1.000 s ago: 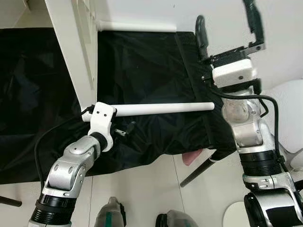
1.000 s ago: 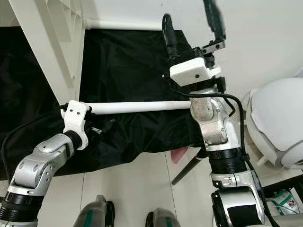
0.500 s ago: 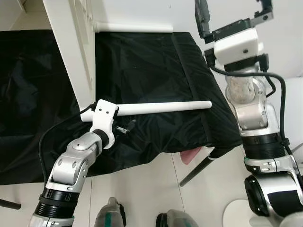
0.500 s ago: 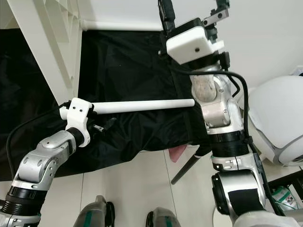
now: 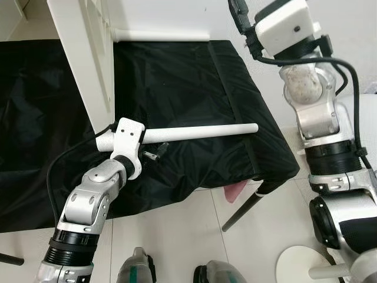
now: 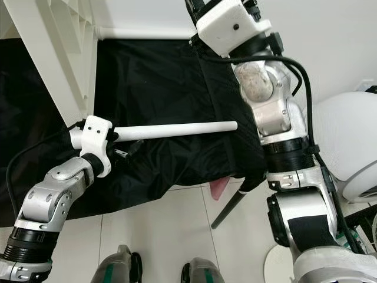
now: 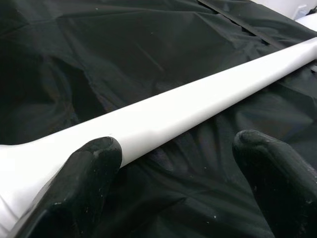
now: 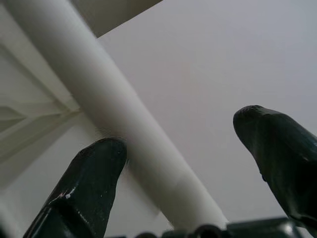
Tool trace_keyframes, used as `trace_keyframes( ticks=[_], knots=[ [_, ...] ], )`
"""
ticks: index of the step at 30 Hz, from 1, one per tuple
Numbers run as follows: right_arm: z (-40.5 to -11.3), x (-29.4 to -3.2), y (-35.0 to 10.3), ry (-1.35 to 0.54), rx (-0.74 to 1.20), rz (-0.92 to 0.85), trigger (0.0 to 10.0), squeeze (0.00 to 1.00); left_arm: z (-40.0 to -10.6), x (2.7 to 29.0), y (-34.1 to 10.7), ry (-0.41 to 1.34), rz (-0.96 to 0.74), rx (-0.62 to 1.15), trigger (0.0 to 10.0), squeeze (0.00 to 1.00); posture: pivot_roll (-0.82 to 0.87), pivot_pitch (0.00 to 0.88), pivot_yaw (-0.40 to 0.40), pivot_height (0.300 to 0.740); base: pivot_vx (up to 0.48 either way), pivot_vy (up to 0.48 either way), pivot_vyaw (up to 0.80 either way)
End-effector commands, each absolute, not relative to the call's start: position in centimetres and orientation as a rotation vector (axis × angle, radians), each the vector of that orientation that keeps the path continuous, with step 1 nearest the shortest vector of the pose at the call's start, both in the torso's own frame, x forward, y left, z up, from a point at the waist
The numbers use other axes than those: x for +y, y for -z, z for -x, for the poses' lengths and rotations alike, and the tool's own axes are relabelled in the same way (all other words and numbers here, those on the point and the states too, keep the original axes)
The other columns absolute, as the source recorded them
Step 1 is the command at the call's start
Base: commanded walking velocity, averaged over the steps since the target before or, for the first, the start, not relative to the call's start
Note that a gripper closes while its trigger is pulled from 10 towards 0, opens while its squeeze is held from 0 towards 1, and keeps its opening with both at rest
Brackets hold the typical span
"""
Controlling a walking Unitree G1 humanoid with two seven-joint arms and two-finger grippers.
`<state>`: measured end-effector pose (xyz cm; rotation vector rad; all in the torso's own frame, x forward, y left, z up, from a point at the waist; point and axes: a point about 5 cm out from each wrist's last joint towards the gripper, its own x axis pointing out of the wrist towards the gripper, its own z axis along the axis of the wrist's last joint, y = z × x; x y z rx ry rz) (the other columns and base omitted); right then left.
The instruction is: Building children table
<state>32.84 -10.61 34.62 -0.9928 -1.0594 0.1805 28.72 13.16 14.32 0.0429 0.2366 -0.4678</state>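
A white tabletop (image 5: 82,65) stands on its edge at the left, over black cloth (image 5: 182,88). One white leg (image 5: 165,35) juts from its far end, lying level. A second white leg (image 5: 200,131) reaches rightward from the panel's near end, above the cloth. My left gripper (image 7: 173,148) is at that leg's near end, open, with the leg crossing just beyond its fingers and resting against one fingertip (image 7: 94,158). My right gripper (image 8: 183,144) is raised at the far right, open, and the far leg (image 8: 114,114) runs just beyond its fingers.
The black cloth drapes over a frame with a black strut (image 5: 241,212) slanting to the pale tiled floor; something pink (image 5: 237,191) peeks out beneath. A round white object (image 6: 347,147) sits at the right, a white disc (image 5: 303,265) by my right side. My feet (image 5: 138,268) are below.
My right arm has risen and swung toward the far leg, its fingers passing out of the top of the eye views. The left gripper and its leg have barely moved.
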Motion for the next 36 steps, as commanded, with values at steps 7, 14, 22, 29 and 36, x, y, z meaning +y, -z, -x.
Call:
trace_keyframes(
  ticks=[7,14,22,29,36],
  knots=[
    [-34.1,-10.7,-32.9,-0.26,-0.95,1.057,10.0,0.0,-29.0,13.3,-14.1,0.418,-0.047,0.235,10.0,0.0,-0.03,0.032,-0.044,0.74,0.0,0.0,0.0],
    [-34.1,-10.4,-34.1,-0.247,-0.992,1.073,10.0,0.0,-29.1,13.5,-14.1,0.411,-0.047,0.235,10.0,0.0,-0.03,0.033,-0.038,0.74,0.0,0.0,0.0],
    [-33.6,-9.6,-37.2,-0.219,-1.09,1.073,10.0,0.0,-29.2,13.6,-14.1,0.409,-0.049,0.236,10.0,0.0,-0.04,0.028,-0.025,0.74,0.0,0.0,0.0],
    [-33.2,-8.7,-39.5,-0.28,-1.082,1.123,10.0,0.0,-29.4,13.7,-14.1,0.407,-0.044,0.241,10.0,0.0,-0.05,0.027,-0.012,0.74,0.0,0.0,0.0],
    [-33.9,-9.0,-40.1,-0.315,-0.977,1.169,6.7,0.0,-29.3,13.6,-13.6,0.394,-0.046,0.267,10.0,0.0,-0.06,0.036,-0.008,0.74,0.0,0.0,0.0]
  ],
)
